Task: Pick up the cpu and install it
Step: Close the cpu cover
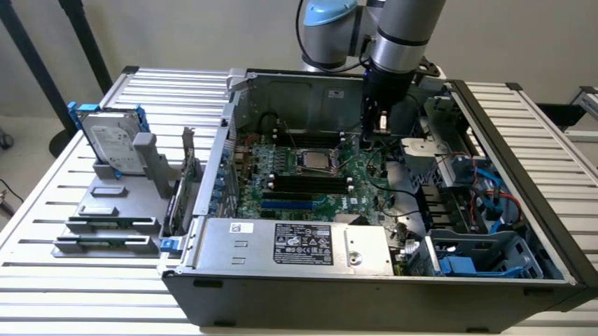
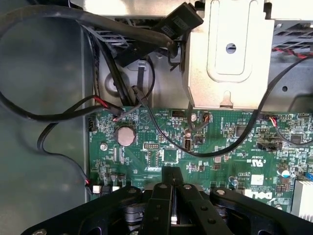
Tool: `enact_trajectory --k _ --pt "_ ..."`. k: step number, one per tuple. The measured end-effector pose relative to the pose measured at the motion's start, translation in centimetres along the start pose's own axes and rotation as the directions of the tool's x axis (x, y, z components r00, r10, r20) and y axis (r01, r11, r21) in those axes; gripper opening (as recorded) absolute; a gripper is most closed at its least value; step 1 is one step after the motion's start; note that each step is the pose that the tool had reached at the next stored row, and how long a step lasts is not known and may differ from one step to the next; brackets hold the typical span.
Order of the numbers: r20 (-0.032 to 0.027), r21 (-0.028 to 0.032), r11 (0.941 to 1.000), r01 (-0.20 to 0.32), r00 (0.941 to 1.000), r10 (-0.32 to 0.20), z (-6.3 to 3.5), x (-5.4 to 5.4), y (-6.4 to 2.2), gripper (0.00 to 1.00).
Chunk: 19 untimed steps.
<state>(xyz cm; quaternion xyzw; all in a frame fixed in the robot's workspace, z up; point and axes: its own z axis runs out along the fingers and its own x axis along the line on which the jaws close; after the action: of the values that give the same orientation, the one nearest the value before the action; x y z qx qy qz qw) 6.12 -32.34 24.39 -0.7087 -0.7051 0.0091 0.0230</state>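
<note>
fingers (image 2: 165, 182): 2, closed, over motherboard (image 2: 220, 142) | cpu (image 1: 313, 162): 1, seated on that board | hard drive (image 1: 110, 143): 1, outside case (image 1: 374, 297)

Slatted metal table (image 1: 66, 297) and its load
An open computer case (image 1: 374, 302) is set on it; a grey holder (image 1: 120, 201) is placed just beside the case, at the exterior view's left.
</note>
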Motion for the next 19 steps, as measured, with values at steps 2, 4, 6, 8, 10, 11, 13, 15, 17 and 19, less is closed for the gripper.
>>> enact_trajectory --k 2,4,6,8,10,11,13,15,17,19 --pt "0.0 0.0125 0.9999 0.0 1.0 0.0 0.0 0.0 -0.04 0.11" --pt "0.0002 0.0225 0.9997 -0.001 1.0 0.001 0.0 0.0 -0.15 0.11" --pt "0.0004 0.0287 0.9996 0.0 1.0 0.0 0.01 -0.1 -0.37 0.11" --pt "0.0002 0.0326 0.9995 0.0 1.0 0.0 0.03 -0.1 -0.69 0.11" --pt "0.0002 0.0351 0.9994 0.0 1.0 0.0 0.04 -0.1 -1.06 0.11" --pt "0.0002 0.0361 0.9993 0.0 1.0 0.0 0.05 -0.1 -1.28 0.11" --pt "0.0003 0.0379 0.9993 0.0 1.0 0.0 0.07 -0.1 -1.69 0.11" --pt "0.0003 0.0394 0.9992 0.0 1.0 0.0 0.09 -0.2 -2.12 0.11" --pt "0.0003 0.0411 0.9992 0.0 1.0 0.0 0.11 -0.2 -2.55 0.11" --pt "0.0003 0.0432 0.9991 0.0 1.0 0.0 0.13 -0.2 -2.99 0.11"
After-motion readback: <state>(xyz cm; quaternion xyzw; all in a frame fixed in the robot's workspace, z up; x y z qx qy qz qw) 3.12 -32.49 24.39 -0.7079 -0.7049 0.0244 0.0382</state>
